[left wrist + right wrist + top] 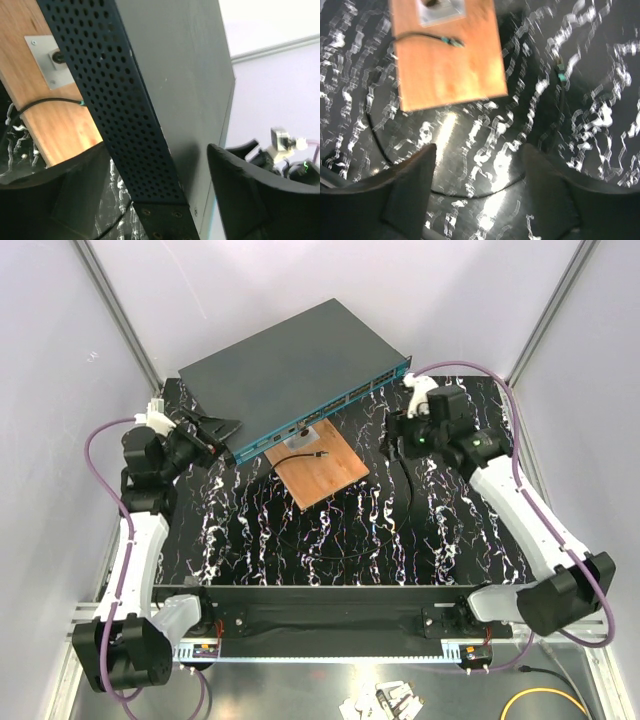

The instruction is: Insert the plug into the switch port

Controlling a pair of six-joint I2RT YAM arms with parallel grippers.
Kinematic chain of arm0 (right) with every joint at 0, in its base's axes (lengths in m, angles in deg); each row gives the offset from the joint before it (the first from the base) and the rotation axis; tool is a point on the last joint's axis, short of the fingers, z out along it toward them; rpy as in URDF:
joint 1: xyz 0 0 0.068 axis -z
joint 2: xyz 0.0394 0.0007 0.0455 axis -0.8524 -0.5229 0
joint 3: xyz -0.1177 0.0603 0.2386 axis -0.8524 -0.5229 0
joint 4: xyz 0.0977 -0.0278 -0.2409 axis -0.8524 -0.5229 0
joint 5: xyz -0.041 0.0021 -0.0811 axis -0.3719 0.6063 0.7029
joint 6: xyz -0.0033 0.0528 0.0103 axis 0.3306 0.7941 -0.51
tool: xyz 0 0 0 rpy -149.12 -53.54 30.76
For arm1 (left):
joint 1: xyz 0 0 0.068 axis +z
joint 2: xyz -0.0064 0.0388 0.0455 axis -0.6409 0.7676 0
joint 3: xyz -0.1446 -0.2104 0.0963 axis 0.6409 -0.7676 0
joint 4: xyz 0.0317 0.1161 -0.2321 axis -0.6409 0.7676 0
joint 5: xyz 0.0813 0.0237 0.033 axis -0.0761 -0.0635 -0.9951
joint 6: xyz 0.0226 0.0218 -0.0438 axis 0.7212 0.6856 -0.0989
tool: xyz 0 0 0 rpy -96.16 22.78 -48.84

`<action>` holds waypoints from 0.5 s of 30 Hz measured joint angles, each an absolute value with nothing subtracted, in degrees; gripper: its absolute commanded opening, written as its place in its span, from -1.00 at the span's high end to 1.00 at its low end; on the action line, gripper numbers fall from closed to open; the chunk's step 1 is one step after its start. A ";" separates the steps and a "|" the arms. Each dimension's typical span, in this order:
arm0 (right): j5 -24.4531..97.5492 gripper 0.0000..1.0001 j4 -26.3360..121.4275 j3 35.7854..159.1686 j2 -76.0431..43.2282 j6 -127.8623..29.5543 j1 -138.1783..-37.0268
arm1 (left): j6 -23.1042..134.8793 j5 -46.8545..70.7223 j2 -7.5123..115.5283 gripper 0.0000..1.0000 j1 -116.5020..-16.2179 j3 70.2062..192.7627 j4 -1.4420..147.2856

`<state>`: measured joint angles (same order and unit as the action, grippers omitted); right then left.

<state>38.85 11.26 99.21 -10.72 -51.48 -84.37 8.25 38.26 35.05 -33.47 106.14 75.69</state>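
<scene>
both grippers open, plug loose on the mat
the plug lies at 1 o'clock of the right gripper, the nearer arm, its axis running 12 to 6; the left gripper gapes astride the end of the switch. only the top view shows the switch port; the right wrist alone shows the plug clearly.

You are looking at the switch sitting at the table's back, the board lying just before its front, and a cable resting on the board.
</scene>
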 measured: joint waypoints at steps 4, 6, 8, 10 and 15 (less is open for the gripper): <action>31.72 -0.90 9.29 97.65 -13.96 -53.16 -74.79 | 11.26 38.44 35.70 -0.97 -32.13 109.12 78.97; 29.62 -0.98 9.33 95.73 -16.10 -53.97 -71.10 | 12.31 38.39 35.66 -0.98 -30.43 110.30 79.47; 28.48 -0.99 9.18 93.81 -18.24 -55.48 -68.85 | 13.12 38.48 35.68 -0.98 -28.57 111.65 79.69; 28.40 -0.91 9.12 93.61 -21.10 -56.64 -67.91 | 13.73 39.11 35.75 -0.97 -26.95 113.42 79.82; 28.68 -0.48 10.67 95.88 -31.84 -58.97 -67.56 | 16.38 41.28 36.36 -0.98 -23.68 119.56 79.63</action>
<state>28.68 10.67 95.88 -31.84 -58.97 -67.56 16.38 41.28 36.36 -23.68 119.56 79.63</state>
